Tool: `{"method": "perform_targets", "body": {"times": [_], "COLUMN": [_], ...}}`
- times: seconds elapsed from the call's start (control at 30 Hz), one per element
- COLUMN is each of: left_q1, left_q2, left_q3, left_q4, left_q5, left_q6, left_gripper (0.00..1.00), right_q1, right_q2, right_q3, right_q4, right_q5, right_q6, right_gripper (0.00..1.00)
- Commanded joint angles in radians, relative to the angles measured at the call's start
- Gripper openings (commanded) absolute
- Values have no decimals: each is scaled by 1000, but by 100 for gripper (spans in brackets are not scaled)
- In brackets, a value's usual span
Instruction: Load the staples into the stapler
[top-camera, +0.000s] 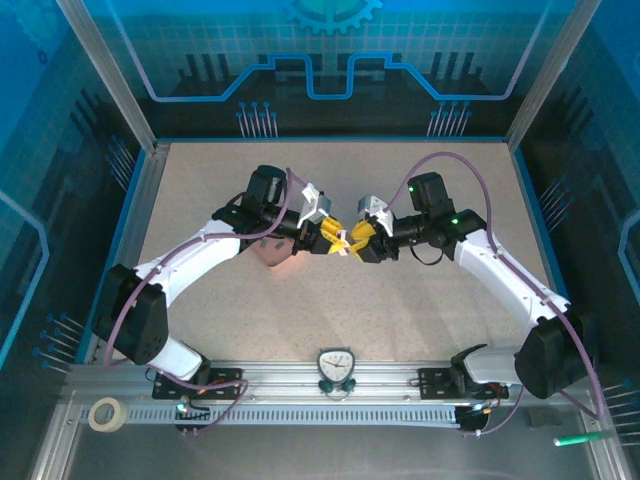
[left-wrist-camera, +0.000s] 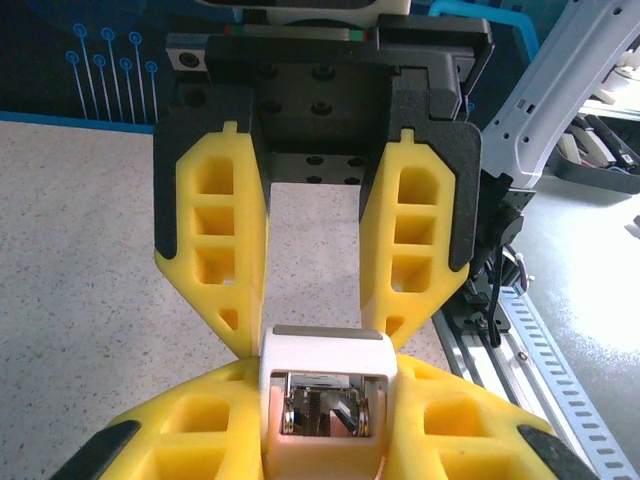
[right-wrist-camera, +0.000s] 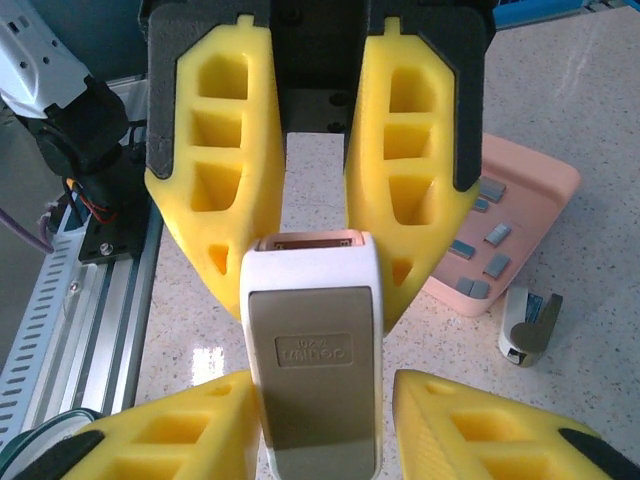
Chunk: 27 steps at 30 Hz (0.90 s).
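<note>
Stapler (right-wrist-camera: 315, 350) at table (top-camera: 400, 310) centre, edges well apart

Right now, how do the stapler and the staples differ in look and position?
The stapler is white with a grey panel; the staples are grey strips. The stapler is held aloft in the left gripper; the staples lie loose in the pink tray. The stapler is far larger than any staple. Both are oblong.
</note>
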Motion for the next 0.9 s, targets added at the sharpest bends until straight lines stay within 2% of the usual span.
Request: {"method": "perform_targets", "body": {"times": [0.0,0.17,0.27,0.3,0.37,0.4,0.43,0.5,0.6,0.7,0.87], "left_q1": [-6,-6,-6,-5,-6,-6,-6,-6,-7,-8,-34], "left_q2": [-31,-36,-37,-37,-41,-45,-49,-56,-74,-92,-102], "left_q3": [4,4,3,2,-8,-12,-12,-18,-66,-131,-185], "left_q4": [39,59,61,65,116,136,137,125,158,224,228], "left_q5": [63,67,64,53,-46,-128,-203,-297,-349,-381,-482], "left_q6": [0,-30,-36,-43,-136,-193,-235,-265,-290,-324,-304], "left_gripper": [0,1,4,9,34,46,53,58,69,70,69], "right_q1": [0,3,3,3,-2,-11,-19,-38,-45,-48,-54], "right_q2": [6,6,6,4,-5,-15,-27,-53,-76,-72,-60], "right_q3": [25,26,25,24,11,-5,-26,-78,-135,-156,-198], "right_q4": [-25,-24,-19,-13,23,61,110,225,355,396,489], "right_q5": [-37,-23,-26,-24,-19,-19,-17,-10,67,121,91], "right_q6": [-26,-24,-19,-12,22,60,109,235,449,635,892], "right_gripper": [43,39,32,27,22,21,20,17,13,10,9]}}
